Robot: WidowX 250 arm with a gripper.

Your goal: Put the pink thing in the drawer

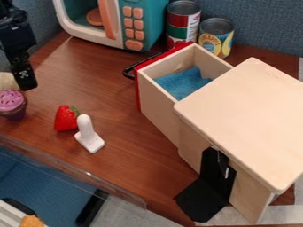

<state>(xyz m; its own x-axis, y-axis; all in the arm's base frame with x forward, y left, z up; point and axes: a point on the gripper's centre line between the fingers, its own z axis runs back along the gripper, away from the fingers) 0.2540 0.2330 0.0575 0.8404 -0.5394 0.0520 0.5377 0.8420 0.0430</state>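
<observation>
Pink-topped cupcake [12, 103] sits on the brown table [98, 71], left edge, outside the open drawer [155, 104]. My claw [24, 80] hangs near it, upper left; can't tell whether I'm open or closed.

Two cans [216, 36], one toy microwave [153, 22], one wooden cabinet [248, 111], one drawer [157, 111], one blue cloth [182, 83], one strawberry [64, 119], one pink-topped cupcake [10, 102], one white piece [89, 136], one beige object [7, 82] and one black piece [203, 198] are seen.

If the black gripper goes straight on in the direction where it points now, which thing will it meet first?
The gripper would probably meet the table top, close beside the pink-topped cupcake; depth is unclear here, so it might touch the cupcake's edge first.
</observation>
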